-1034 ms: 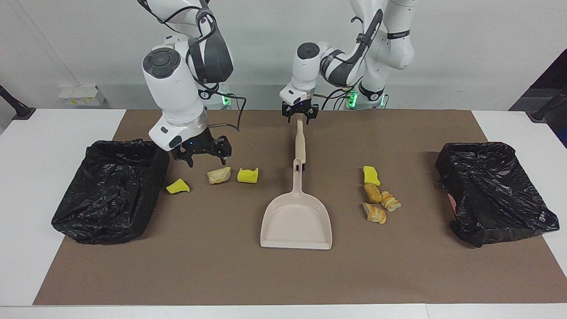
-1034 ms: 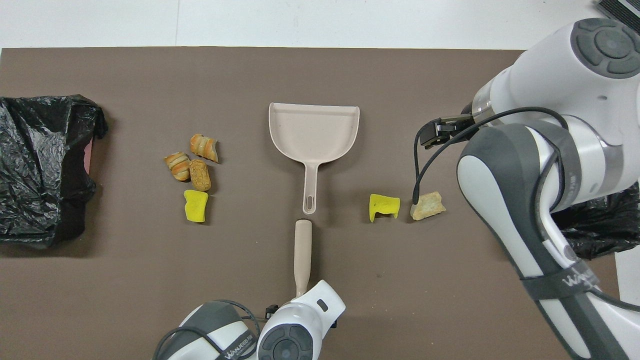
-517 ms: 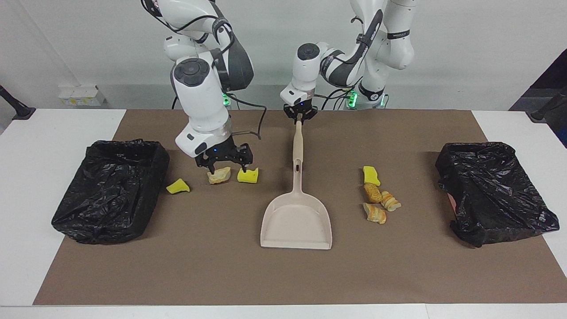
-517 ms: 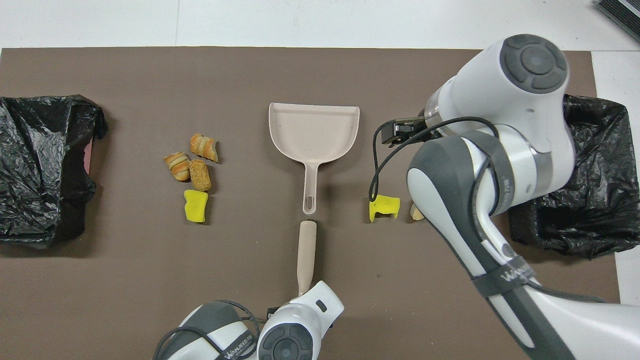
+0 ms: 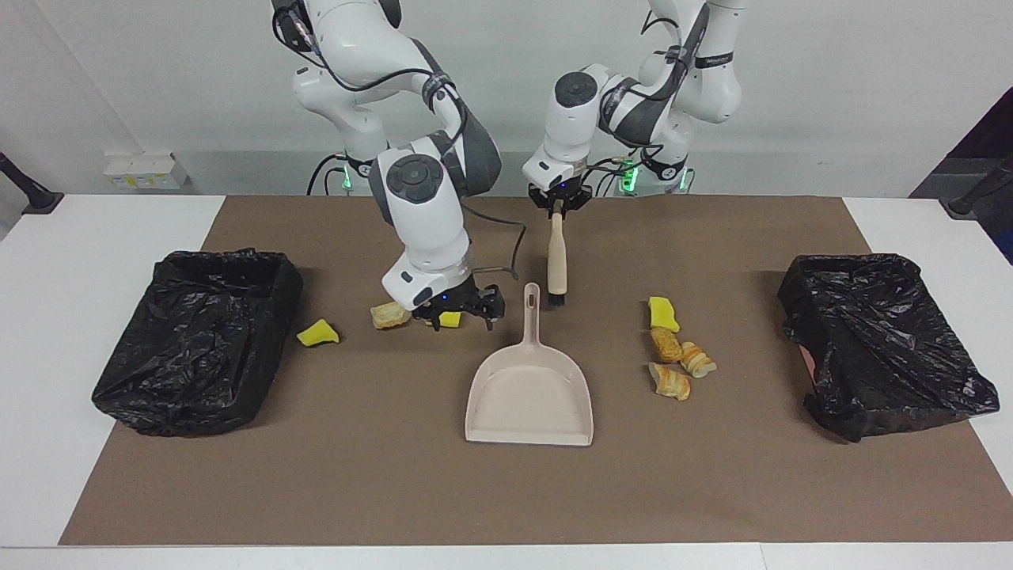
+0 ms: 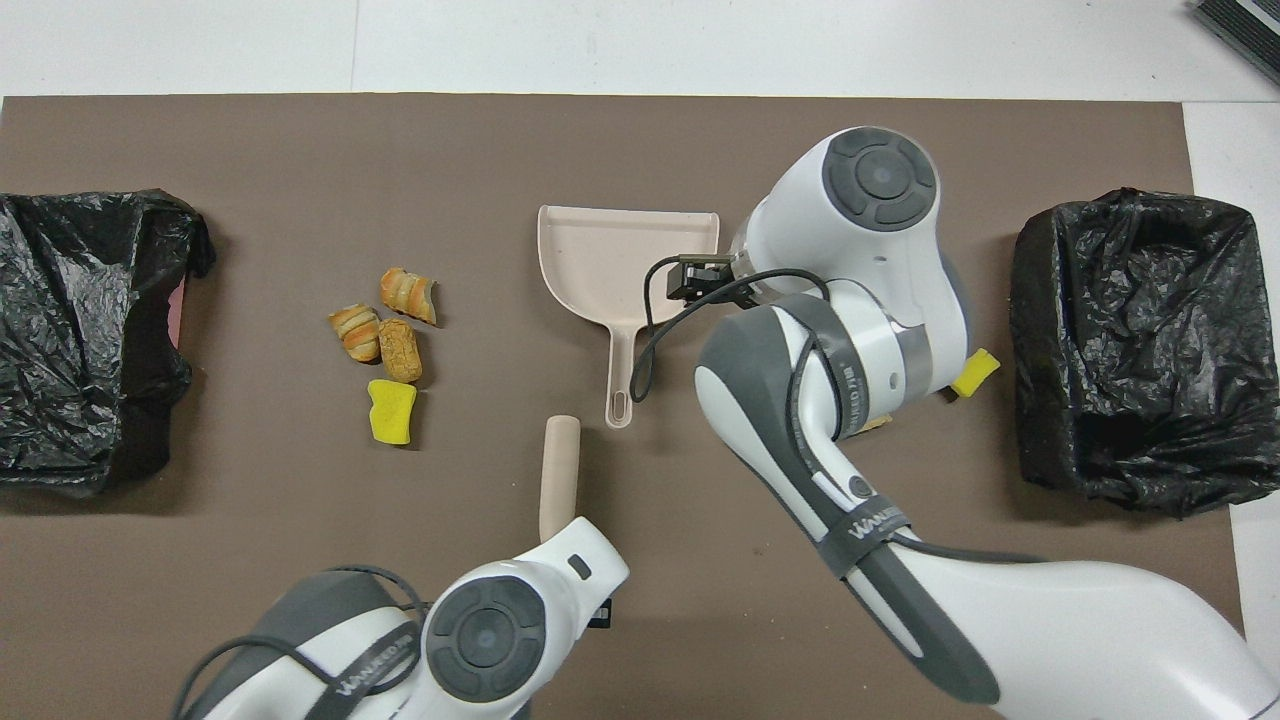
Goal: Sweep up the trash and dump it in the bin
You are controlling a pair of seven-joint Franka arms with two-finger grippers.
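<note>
Left tool: clamped on one end of the beige brush, which sticks out roughly level, away from the robots, low over the mat, beside the dustpan's handle.
Right tool: fingers spread wide, high over the mat by the dustpan's right edge; holding nothing.
Dustpan: lies flat mid-worktop, handle toward the robots, mouth away from them; not yet gripped.
Trash, right arm's end: a tan bread lump beside a yellow sponge chunk, and another yellow sponge chunk close to the black-lined bin.
Trash, left arm's end: one yellow sponge piece and three golden-brown pastry lumps in a tight cluster, well apart from the other bin.
Handling: the pieces look light; sponge is soft and springy, the bread crumbly, so both should slide or roll under bristles and may skip over the pan's lip.
Where to take hold: probably the dustpan by its slim stiff handle, near the hanging hole; it looks like thin, light plastic, apt to skid unless pressed down.
</note>
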